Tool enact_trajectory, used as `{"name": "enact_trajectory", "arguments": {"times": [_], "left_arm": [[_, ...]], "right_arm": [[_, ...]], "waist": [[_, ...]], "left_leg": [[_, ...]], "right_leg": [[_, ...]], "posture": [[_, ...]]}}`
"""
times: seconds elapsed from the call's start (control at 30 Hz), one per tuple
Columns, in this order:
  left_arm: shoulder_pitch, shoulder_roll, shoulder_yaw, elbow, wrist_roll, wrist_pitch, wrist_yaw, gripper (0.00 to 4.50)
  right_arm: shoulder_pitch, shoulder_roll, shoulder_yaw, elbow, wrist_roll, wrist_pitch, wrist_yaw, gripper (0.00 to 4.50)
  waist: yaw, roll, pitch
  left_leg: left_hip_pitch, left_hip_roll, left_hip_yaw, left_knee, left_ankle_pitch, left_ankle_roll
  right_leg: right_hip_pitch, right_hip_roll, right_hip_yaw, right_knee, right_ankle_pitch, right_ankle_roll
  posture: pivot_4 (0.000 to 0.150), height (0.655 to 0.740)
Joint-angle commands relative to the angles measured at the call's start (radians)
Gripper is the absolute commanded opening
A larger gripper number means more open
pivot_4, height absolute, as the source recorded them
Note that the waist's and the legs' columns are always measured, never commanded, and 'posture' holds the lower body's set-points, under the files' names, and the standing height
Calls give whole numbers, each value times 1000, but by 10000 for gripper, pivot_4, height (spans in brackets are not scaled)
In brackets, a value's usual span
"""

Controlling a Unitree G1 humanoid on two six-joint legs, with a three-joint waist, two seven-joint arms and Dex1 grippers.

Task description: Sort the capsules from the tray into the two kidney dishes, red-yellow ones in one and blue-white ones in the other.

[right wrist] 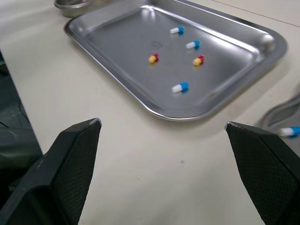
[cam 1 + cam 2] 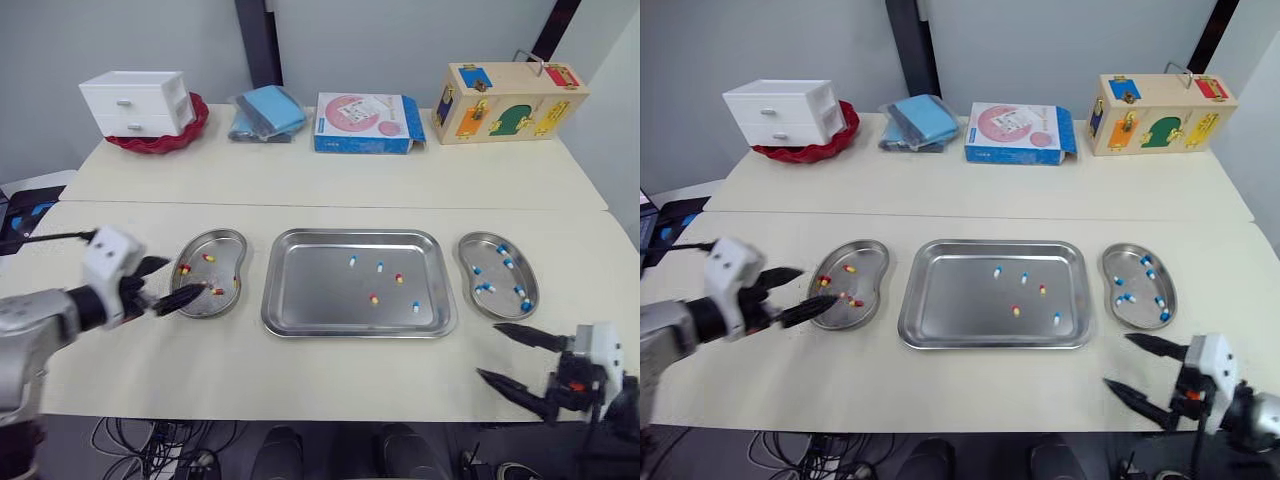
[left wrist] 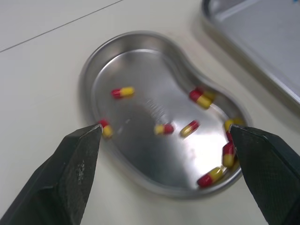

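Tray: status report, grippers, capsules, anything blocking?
Left gripper open at red-yellow dish, holding nothing. Right gripper open, short of tray. Five capsules in tray. No obstruction seen.

Tabletop [image 2: 330, 370] carries tray [image 2: 320, 290] btwn claws, left kidney dish [image 2: 222, 243] under left claw [image 2: 187, 277], right kidney dish [image 2: 500, 305] just beyond right claw [image 2: 488, 350]; red basket [image 2: 160, 142], blue pouch [image 2: 268, 112], blue box [image 2: 365, 125], wooden box [image 2: 505, 102] far beyond.

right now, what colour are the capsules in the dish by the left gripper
Red and yellow: every one of those capsules is half red, half yellow. The left wrist view shows them best.
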Motion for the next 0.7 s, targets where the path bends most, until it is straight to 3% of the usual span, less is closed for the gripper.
{"name": "enact_trajectory", "arguments": {"times": [0.03, 0.3, 0.7], "left_arm": [[77, 35, 107, 113, 35, -185, -67, 44940], [115, 90, 130, 351, 82, -396, -115, 44940], [135, 83, 125, 332, 66, -390, -112, 44940]], "right_arm": [[9, -84, -140, 55, -10, 106, 17, 45000], [-62, -180, -179, 305, -137, 102, 90, 45000], [-143, -175, -168, 368, -191, 80, 162, 45000]], "waist": [[3, -2, 0], [7, -6, 0], [0, -4, 1]], "left_leg": [[0, 0, 1, 0, 0, 0], [-2, 0, 1, -1, 0, 0], [-2, 1, 1, -2, 0, 0]], "right_leg": [[0, 0, 0, 0, 0, 0], [0, 0, 0, -6, 0, 0], [0, 0, 0, -6, 0, 0]], "posture": [[1500, 7400], [1500, 7400], [1500, 7400]]}}
